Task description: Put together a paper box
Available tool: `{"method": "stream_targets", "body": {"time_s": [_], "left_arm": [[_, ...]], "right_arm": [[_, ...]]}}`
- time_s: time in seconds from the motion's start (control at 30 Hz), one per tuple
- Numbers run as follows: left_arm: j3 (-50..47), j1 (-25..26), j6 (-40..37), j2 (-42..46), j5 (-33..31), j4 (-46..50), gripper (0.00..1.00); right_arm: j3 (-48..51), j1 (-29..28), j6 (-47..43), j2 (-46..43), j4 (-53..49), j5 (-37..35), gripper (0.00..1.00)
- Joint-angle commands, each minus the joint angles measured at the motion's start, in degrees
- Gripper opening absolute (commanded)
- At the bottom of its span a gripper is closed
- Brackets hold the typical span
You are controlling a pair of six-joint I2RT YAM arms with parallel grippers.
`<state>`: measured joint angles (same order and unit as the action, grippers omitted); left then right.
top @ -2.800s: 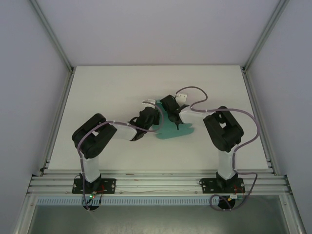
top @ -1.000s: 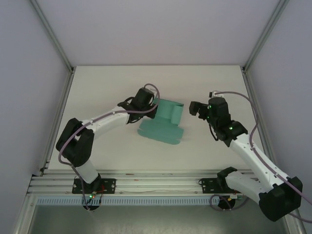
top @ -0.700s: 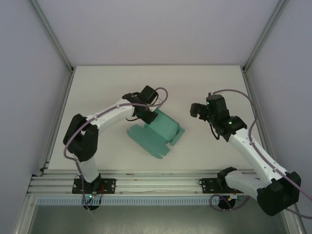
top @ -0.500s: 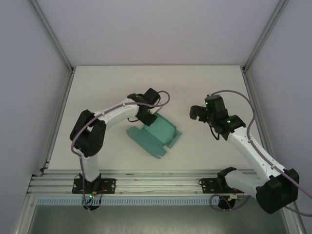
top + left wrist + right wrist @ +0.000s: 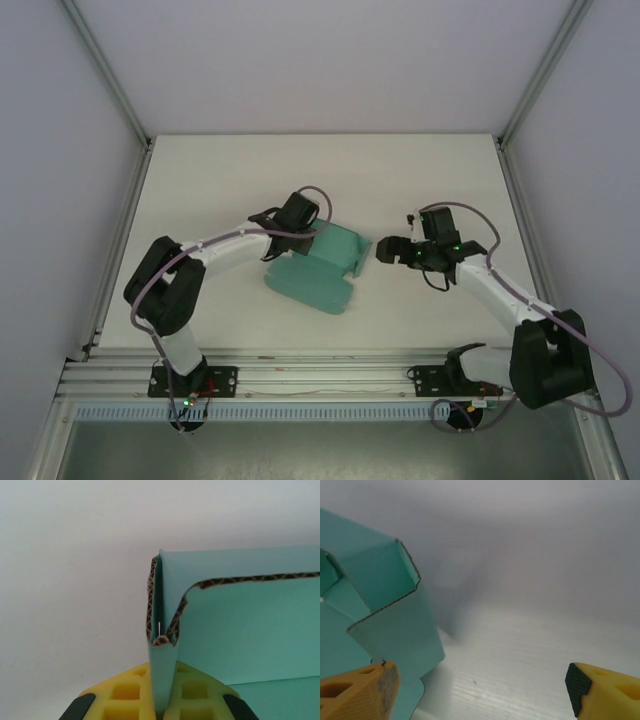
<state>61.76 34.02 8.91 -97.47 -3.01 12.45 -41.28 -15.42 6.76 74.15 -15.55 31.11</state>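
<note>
Folding is under way. The left hand [image 5: 162, 697] is clamped on a doubled side wall of the half-formed paper box [image 5: 318, 268], which lies mid-tabletop [image 5: 200, 190]. The right hand [image 5: 480, 690] stands spread wide just beside the box's open end (possibly brushing a flap). Next, it probably needs to tuck that flap inward.

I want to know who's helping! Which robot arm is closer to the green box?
Left. The left arm's jaws are shut on the paper box's upright wall. The right arm's jaws stand open just beside its right end, gripping nothing.
</note>
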Motion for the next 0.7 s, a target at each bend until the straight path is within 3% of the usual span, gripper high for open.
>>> {"method": "stream_targets", "body": {"time_s": [0.0, 0.1, 0.43, 0.67], "left_arm": [[-1.2, 0.0, 3.7, 1.7, -1.3, -7.9, 0.00], [-1.7, 0.0, 4.3, 1.4, 1.1, -8.9, 0.00], [-2.2, 0.3, 4.7, 0.5, 2.6, -9.7, 0.00], [-0.9, 1.0, 7.8, -0.4, -2.7, -8.8, 0.00]], "right_arm": [[-2.2, 0.1, -6.4, 3.9, 5.8, 8.0, 0.85], [-4.0, 0.1, -9.7, 7.2, 5.7, 12.6, 0.81], [-10.0, -0.1, -10.2, 14.7, 8.0, 13.9, 0.67], [-12.3, -3.4, -4.2, 16.8, 11.0, 4.8, 0.47]]}}
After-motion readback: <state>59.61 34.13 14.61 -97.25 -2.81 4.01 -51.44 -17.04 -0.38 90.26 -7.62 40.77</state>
